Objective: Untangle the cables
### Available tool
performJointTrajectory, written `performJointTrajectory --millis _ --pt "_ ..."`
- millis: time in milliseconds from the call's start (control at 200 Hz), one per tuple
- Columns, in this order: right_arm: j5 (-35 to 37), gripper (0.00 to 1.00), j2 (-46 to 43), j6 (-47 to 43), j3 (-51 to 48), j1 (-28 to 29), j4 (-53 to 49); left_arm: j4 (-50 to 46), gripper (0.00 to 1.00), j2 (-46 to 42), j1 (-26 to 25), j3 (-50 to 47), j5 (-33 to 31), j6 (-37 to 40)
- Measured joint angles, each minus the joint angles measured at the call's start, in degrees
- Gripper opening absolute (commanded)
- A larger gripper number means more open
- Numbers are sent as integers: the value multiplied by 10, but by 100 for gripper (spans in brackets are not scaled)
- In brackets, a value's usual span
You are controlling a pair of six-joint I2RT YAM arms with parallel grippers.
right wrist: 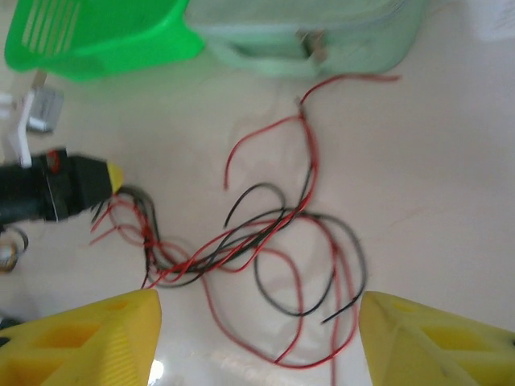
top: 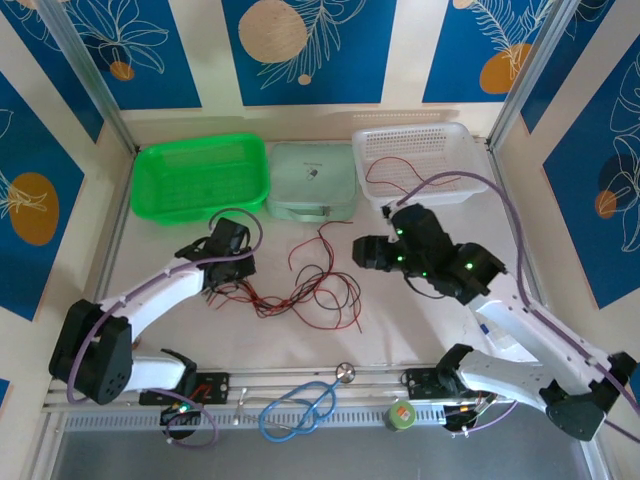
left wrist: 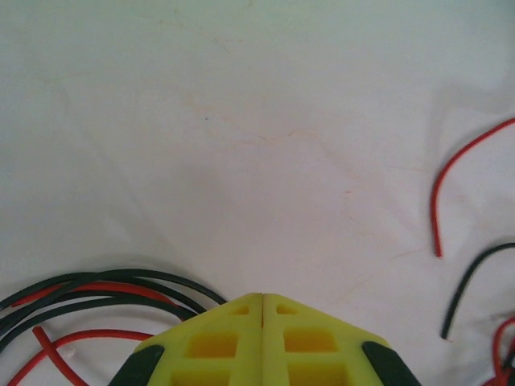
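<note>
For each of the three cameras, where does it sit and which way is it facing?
Top external: above and behind, looking down on the table; left arm and right arm show.
Left wrist: on the left arm, looking down at tabletop; shut left end effector shows.
Right wrist: on the right arm, facing the cables on the tabletop; open right end effector shows.
Shared: the red and black cables.

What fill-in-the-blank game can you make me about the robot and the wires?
1. The left gripper is ____ (open or shut).
2. The right gripper is ____ (open or shut).
3. The basket at the back left is coloured ____.
4. The cables on the table are red and ____.
Missing words: shut, open, green, black.
</note>
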Motion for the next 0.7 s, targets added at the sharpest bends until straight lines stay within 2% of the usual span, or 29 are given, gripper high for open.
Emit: performJointTrajectory --millis 155,345,535,700 --pt "-78 67 121 69 -4 40 57 -35 0 -31 0 54 15 13" --pt "-189 74 263 215 -4 43 143 -66 0 -66 -1 100 38 21" --pt "-233 75 314 373 -4 55 208 -102 0 -83 -1 124 52 32" --pt "-246 66 357 485 -13 78 246 -137 0 -103 -1 169 55 46"
